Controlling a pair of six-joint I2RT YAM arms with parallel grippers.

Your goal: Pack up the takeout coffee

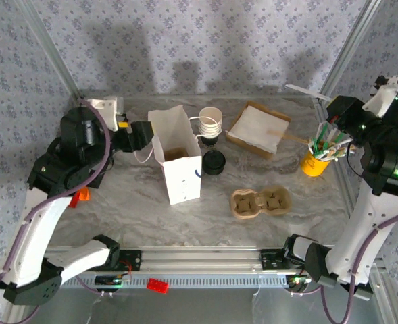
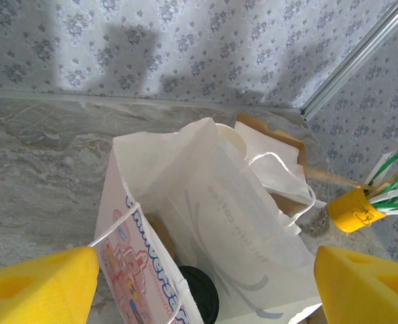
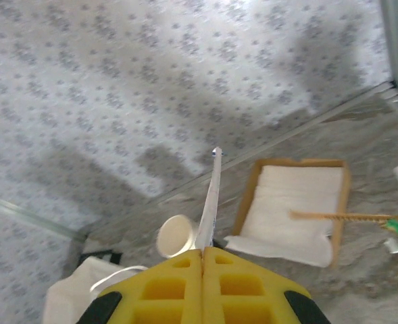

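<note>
On a marble-patterned tabletop point(image 1: 117, 202), a white paper bag point(image 1: 178, 169) stands upright with its mouth open, left of center. The left gripper point(image 1: 143, 135) hangs just beside the bag's rear left edge with its yellow pads point(image 2: 40, 283) spread wide apart and nothing between them but the bag's rim; contact cannot be judged. Behind the bag sits a stack of paper cups point(image 1: 211, 120), and a black lid point(image 1: 213, 163) lies flat on the table just right of the bag. A pulp cup carrier point(image 1: 260, 202) rests near the front, well apart from the bag. A cardboard tray point(image 1: 234, 133) of napkins sits toward the back right. The right gripper point(image 3: 203, 256) is raised above the table's right side, its fingers pressed together on a thin white wrapped straw point(image 3: 211, 189) that sticks out past the tips. Below it stands a yellow cup point(image 1: 312, 165) bristling with more straws.
</note>
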